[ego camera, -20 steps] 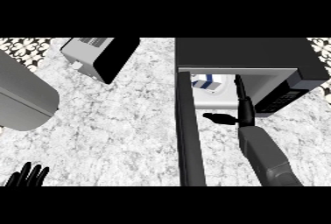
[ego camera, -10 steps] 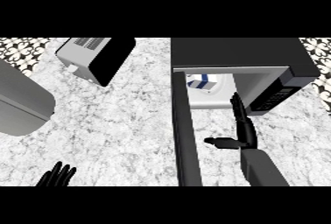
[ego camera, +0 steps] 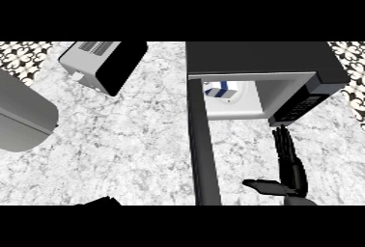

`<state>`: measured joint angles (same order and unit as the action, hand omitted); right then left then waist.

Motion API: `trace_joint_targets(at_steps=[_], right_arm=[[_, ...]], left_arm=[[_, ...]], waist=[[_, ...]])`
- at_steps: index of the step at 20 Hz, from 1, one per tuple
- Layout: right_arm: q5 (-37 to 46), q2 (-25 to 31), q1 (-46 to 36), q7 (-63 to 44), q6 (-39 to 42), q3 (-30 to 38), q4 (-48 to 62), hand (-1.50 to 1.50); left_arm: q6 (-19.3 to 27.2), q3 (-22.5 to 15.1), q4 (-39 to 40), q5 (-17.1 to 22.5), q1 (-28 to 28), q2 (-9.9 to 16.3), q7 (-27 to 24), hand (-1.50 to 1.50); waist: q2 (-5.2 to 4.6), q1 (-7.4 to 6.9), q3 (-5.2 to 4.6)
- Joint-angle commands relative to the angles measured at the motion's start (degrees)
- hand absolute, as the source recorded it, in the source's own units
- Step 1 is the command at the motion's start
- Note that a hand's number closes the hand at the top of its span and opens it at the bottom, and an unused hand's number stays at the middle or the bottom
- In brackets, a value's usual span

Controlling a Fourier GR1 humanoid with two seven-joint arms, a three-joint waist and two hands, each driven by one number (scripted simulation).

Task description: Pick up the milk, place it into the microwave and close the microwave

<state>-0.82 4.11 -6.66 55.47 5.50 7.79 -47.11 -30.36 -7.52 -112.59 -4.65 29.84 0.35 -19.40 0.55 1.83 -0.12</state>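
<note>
The milk carton (ego camera: 219, 92), white with blue marks, lies inside the open microwave (ego camera: 260, 62), at the left of its white cavity. The microwave's dark door (ego camera: 202, 149) swings out toward me, edge on. My right hand (ego camera: 291, 169) is outside the cavity, in front of the control panel, fingers straight and pointing at the microwave, thumb out to the left; it holds nothing. Only a dark bit of my left hand (ego camera: 100, 201) shows at the lower edge of the head view.
A toaster (ego camera: 103, 62) stands at the back left on the marble counter (ego camera: 121, 140). A large grey rounded object (ego camera: 21, 118) fills the left edge. Patterned tiles run along the back.
My right hand has drawn back out of the microwave toward me, leaving the milk inside. My left hand has sunk toward the lower edge. The view has shifted slightly rightward.
</note>
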Motion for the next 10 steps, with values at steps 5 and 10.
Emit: trace_joint_targets(at_steps=[5, 10], right_arm=[[-7.33, 3.50, 19.50, -6.95, 8.72, -0.84, -25.88, 1.50], [-12.84, 5.30, 19.40, -12.24, 9.45, 3.16, -31.01, -1.50]], left_arm=[[5.21, -7.38, 4.03, -6.38, -9.25, -0.34, 5.31, 1.50], [16.41, -14.53, 15.19, -12.16, -19.67, -0.35, 3.53, 1.50]], waist=[[-0.27, -0.22, 0.01], [-0.52, -1.05, 0.07]])
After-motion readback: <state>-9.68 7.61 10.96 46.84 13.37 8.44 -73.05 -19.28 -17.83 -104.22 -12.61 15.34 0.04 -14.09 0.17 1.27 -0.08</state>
